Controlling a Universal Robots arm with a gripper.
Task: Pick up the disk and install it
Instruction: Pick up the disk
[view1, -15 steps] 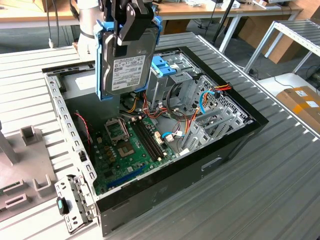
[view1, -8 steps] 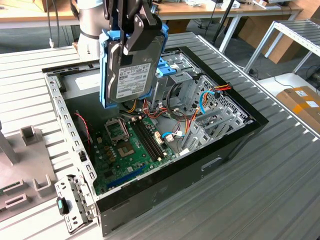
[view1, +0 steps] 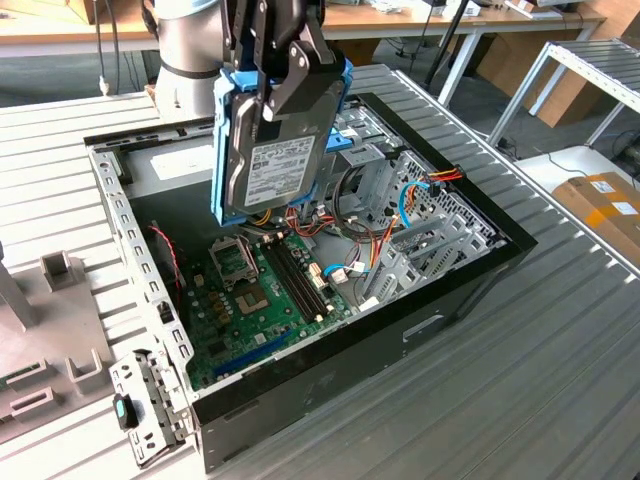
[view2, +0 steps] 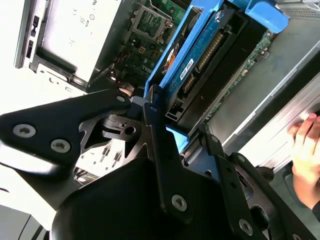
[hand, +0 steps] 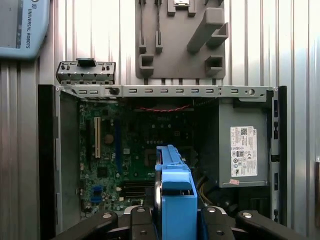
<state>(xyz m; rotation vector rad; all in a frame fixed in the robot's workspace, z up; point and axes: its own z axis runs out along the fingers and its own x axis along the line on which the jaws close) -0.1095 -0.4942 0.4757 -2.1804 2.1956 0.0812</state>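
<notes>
Exterior view shows the gripper (view1: 283, 95) clamped on the disk (view1: 277, 165), upright over the open computer case (view1: 330, 360), apparently touching nothing.

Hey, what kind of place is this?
Probably a robotics lab or assembly workshop: an open computer case sits on a ribbed metal table, the end effector holds the disk above it, and desks stand behind.
</notes>
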